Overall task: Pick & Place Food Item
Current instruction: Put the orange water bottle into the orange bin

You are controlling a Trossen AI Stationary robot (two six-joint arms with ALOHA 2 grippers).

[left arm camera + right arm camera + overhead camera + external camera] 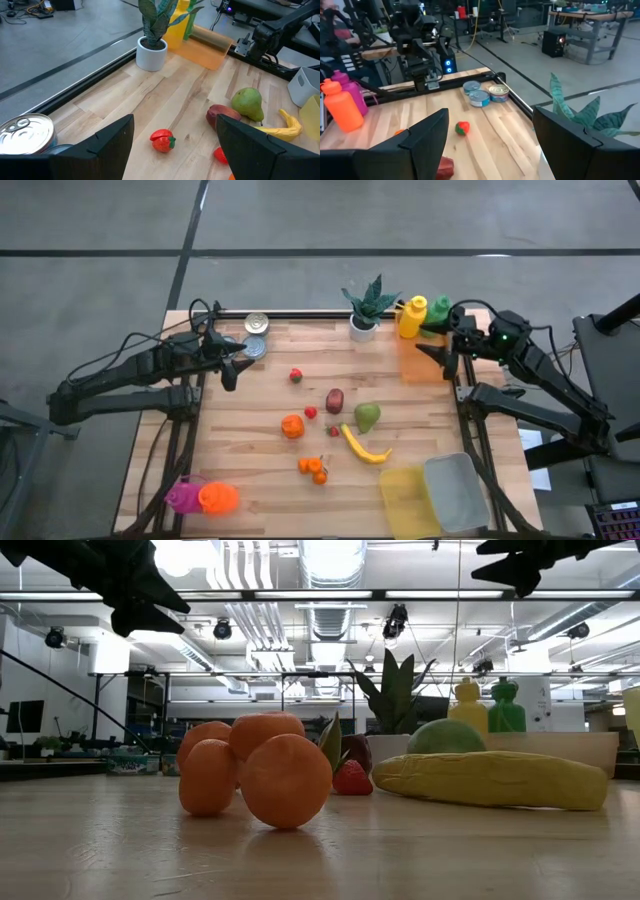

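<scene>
Left gripper [233, 367], fingers wide and empty, hovers at the table's [250, 460] left edge; right gripper [437, 352], likewise open, at the right edge; strawberry [296, 375] between.

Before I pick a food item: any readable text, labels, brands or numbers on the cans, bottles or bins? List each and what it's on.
No readable text in any view.
Cans: only bare lids show, no label visible.
Yellow bottle and green bottle: no print visible.
Orange bottle and pink bottle: plain.
Yellow bin and grey bin: no markings.
Room background in the low view: nothing legible.
</scene>
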